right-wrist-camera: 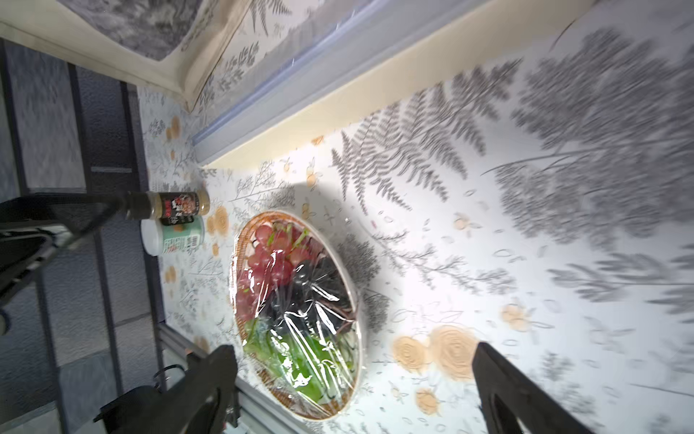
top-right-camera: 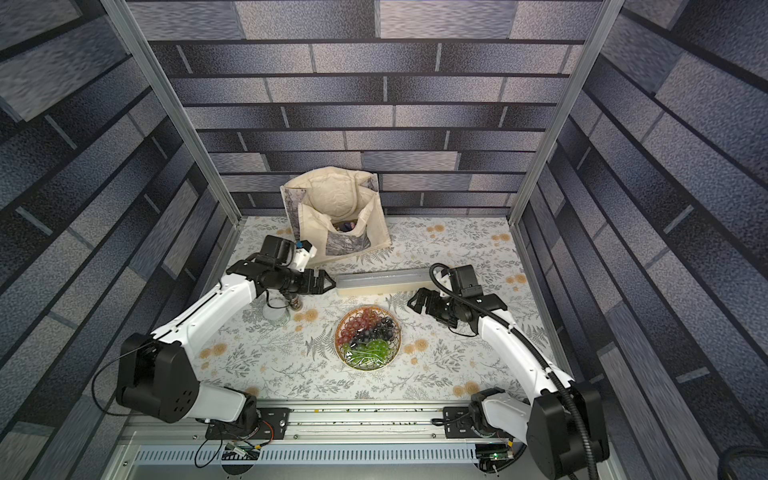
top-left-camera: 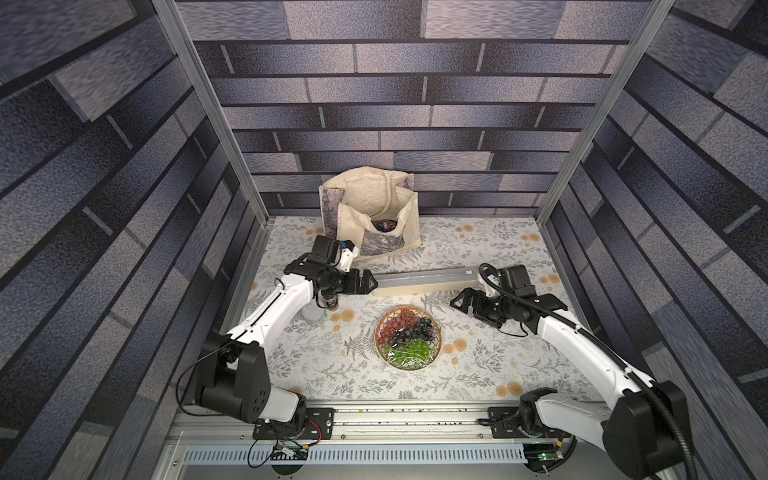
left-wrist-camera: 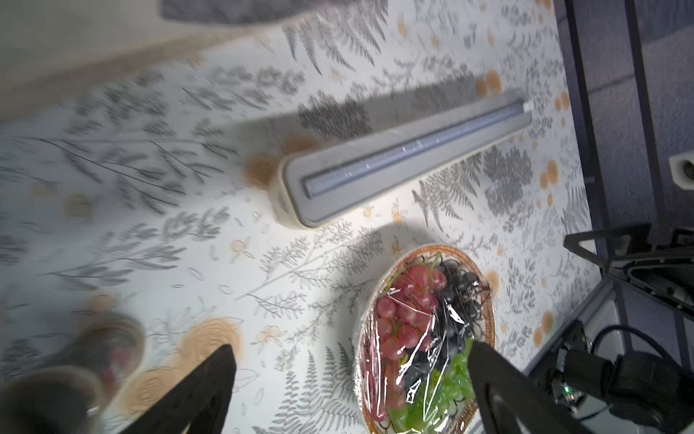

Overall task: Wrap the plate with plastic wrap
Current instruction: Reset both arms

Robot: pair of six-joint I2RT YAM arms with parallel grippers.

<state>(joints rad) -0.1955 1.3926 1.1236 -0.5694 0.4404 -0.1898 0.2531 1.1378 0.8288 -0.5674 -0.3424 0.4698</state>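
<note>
The plate (top-left-camera: 379, 338) (top-right-camera: 338, 338) of red, dark and green grapes sits mid-table. Crinkled plastic wrap (left-wrist-camera: 432, 360) (right-wrist-camera: 308, 323) lies over the grapes and down around the rim. Behind the plate lies the long cream-and-grey dispenser box (top-left-camera: 424, 281) (top-right-camera: 384, 281). My left gripper (top-left-camera: 371, 282) (left-wrist-camera: 351, 349) hovers at the box's left end, open and empty. My right gripper (top-left-camera: 456, 301) (right-wrist-camera: 353, 349) hangs just in front of the box's right end, to the right of the plate. It is open and holds nothing.
A cream tote bag (top-left-camera: 374, 212) stands at the back wall behind the left gripper. A small glass jar (top-left-camera: 313, 316) and a spice bottle (top-left-camera: 331, 303) stand under the left forearm, left of the plate. Frame posts edge the flower-patterned table.
</note>
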